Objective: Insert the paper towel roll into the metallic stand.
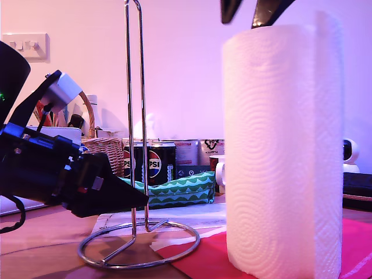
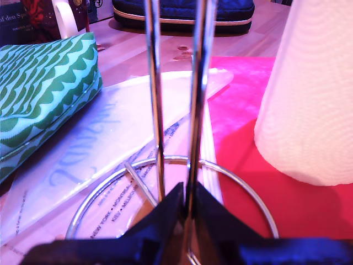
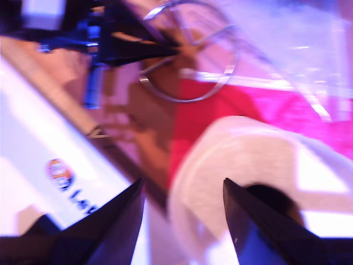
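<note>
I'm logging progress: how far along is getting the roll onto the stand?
Done: my first gripper is closed on the stand low on its rod. In hand: my second gripper hangs open over the roll, which stands on the red mat. Left: grip, lift, thread it over the rod.

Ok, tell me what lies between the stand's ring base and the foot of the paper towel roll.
Only red mat separates the metallic stand from the paper towel roll, seen in the first wrist view.

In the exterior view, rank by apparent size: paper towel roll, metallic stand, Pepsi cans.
1. paper towel roll, though it stands nearest the camera, which inflates it.
2. metallic stand, taller but thin.
3. Pepsi cans, farther back.
</note>
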